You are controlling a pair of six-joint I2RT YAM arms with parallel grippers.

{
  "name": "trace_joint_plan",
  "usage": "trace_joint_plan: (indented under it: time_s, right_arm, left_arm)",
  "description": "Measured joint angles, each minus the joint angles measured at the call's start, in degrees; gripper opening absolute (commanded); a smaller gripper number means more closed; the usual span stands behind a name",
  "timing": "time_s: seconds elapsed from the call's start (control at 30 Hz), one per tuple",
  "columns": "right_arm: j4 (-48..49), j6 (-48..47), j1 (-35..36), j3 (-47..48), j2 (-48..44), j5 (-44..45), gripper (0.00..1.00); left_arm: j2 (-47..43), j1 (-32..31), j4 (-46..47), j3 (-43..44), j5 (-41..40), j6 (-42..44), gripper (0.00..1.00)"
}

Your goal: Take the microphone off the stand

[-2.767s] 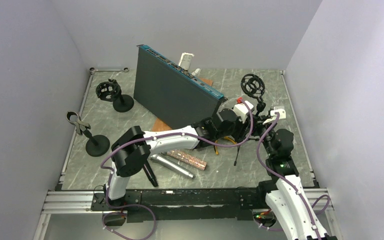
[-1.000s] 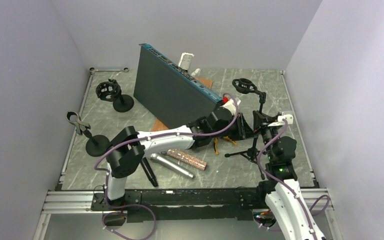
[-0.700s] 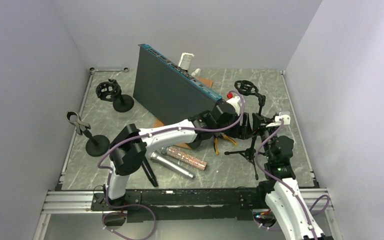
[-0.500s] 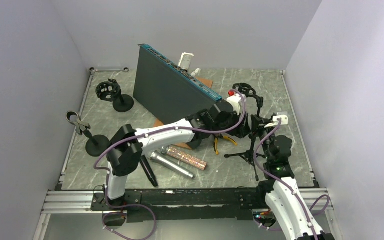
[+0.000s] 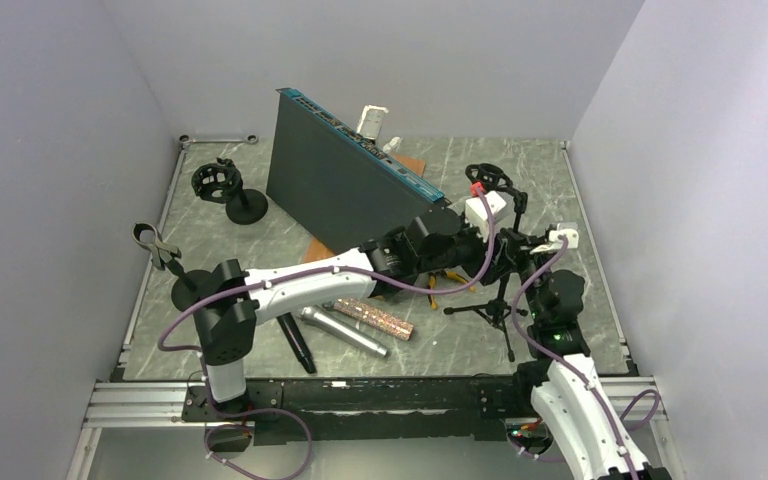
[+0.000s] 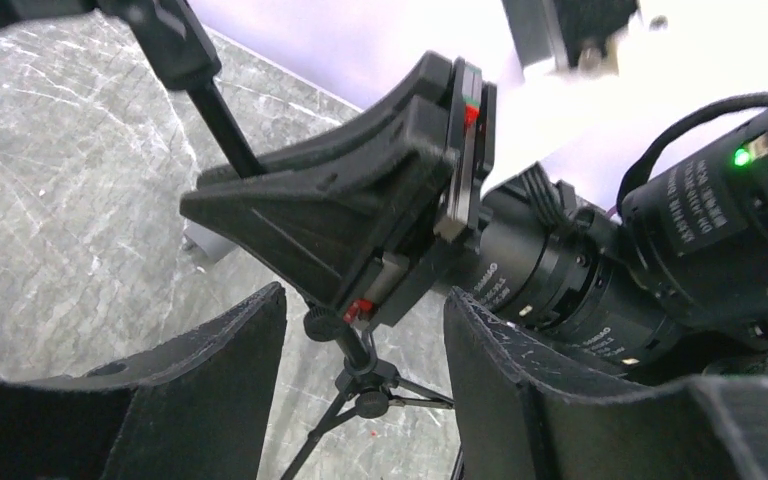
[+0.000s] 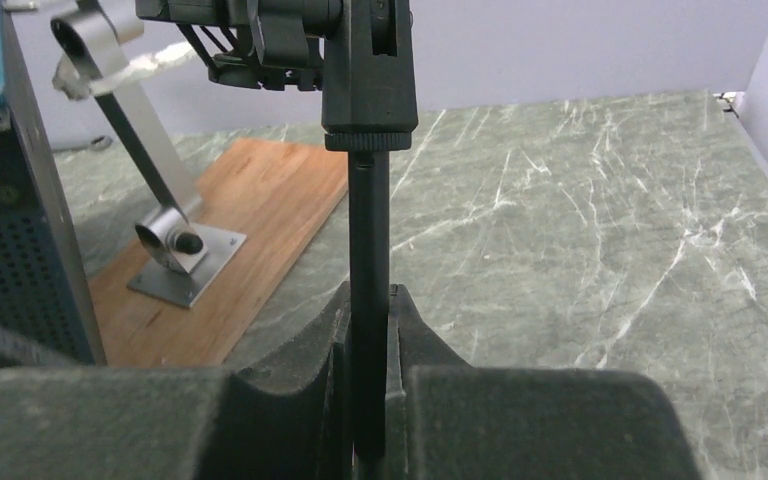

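Observation:
A black tripod stand [image 5: 487, 180] stands at the right of the table, and its ring mount looks empty. My right gripper [image 5: 523, 252] is shut on the stand's thin pole [image 7: 368, 220], which runs up between the closed jaws of that gripper [image 7: 368, 300]. My left gripper [image 6: 363, 305] is open, its fingers well above the tripod hub [image 6: 365, 380] without touching it. In the top view the left gripper [image 5: 500, 262] sits right beside the right one. Three microphones lie on the table: silver [image 5: 345, 332], glittery [image 5: 372, 317] and black [image 5: 298, 345].
A black rack box with a blue edge [image 5: 350, 180] stands tilted mid-table on a wooden board [image 5: 325, 245]. Two round-base stands [image 5: 228, 190] [image 5: 175, 268] are at the left. Yellow-handled pliers [image 5: 440, 285] lie under the left arm. A metal bracket [image 7: 175, 245] sits on the board.
My left gripper has opened wider and now sits well above the tripod hub. The left arm has moved its gripper higher. The right gripper keeps hold of the pole.

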Motion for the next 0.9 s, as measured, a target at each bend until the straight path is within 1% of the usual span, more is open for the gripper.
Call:
trace_joint_plan:
  time_s: [0.17, 0.4, 0.47, 0.57, 0.63, 0.7, 0.8, 0.9]
  right_arm:
    - [-0.1, 2.4, 0.0, 4.3, 2.4, 3.2, 0.00]
    - [0.0, 7.8, 0.0, 14.7, 6.2, 6.9, 0.00]
    - [-0.3, 10.0, 0.0, 17.7, 7.2, 7.4, 0.00]
    - [-1.0, 12.9, 0.0, 20.6, 7.7, 8.0, 0.00]
    - [-1.3, 14.7, 0.0, 21.6, 7.6, 8.1, 0.00]
    - [-1.8, 16.3, 0.0, 22.4, 7.6, 8.0, 0.00]
    - [-2.4, 17.9, 0.0, 23.0, 7.6, 8.0, 0.00]
    - [-3.3, 19.1, 0.0, 23.7, 7.6, 7.9, 0.00]
  left_arm:
    - [-0.2, -0.5, -4.5, 2.9, -1.4, 2.6, 0.61]
    - [-2.5, -0.4, -8.9, 10.0, -3.2, 4.6, 0.62]
    - [-2.6, -0.4, -9.6, 13.0, -4.1, 5.7, 0.59]
    - [-2.7, -0.4, -10.0, 15.4, -5.4, 7.3, 0.47]
    - [-3.1, -0.4, -10.2, 15.5, -6.0, 8.4, 0.45]
    - [-3.1, -0.3, -10.6, 15.5, -6.1, 9.3, 0.46]
    - [-3.1, -0.3, -12.2, 15.5, -6.2, 10.2, 0.53]
    - [-3.1, -0.3, -12.5, 15.5, -6.0, 10.2, 0.51]
